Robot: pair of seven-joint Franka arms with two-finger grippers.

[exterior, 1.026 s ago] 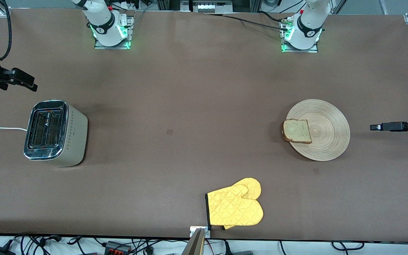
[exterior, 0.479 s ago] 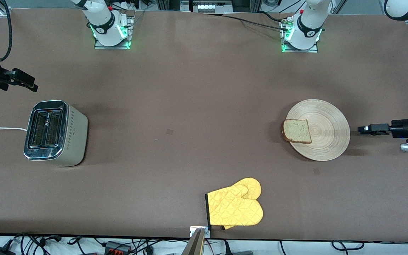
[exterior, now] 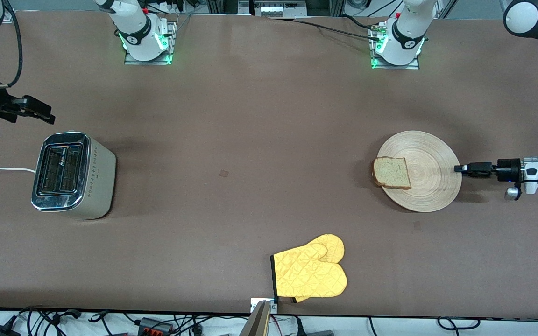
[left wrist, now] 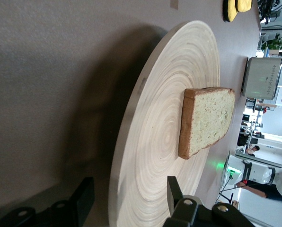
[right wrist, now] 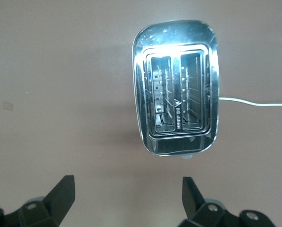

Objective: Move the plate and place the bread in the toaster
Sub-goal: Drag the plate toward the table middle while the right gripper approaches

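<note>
Plate (exterior: 425, 186): we see it on the table toward the left arm's end, flat, nothing gripping it yet.
Bread (exterior: 391, 172): we place it at the plate's 9 o'clock edge in the front view, lying flat, slightly overhanging the rim toward the toaster's end.
Left gripper (exterior: 458, 168): we find it low, at the plate's 3 o'clock rim; its fingers (left wrist: 175, 191) are spread with the rim between them, one above and one below, so we judge it is lined up to pinch the edge.
Toaster (exterior: 72, 175): we see it well apart, at the right arm's end, both slots empty, cord running off the table edge.
Right gripper (exterior: 48, 117): we see it up above the toaster, fingers spread, holding nothing; this arm begins to move, we judge, for the bread.
Oven mitt (exterior: 310, 273): nearer the front camera, untouched.
</note>
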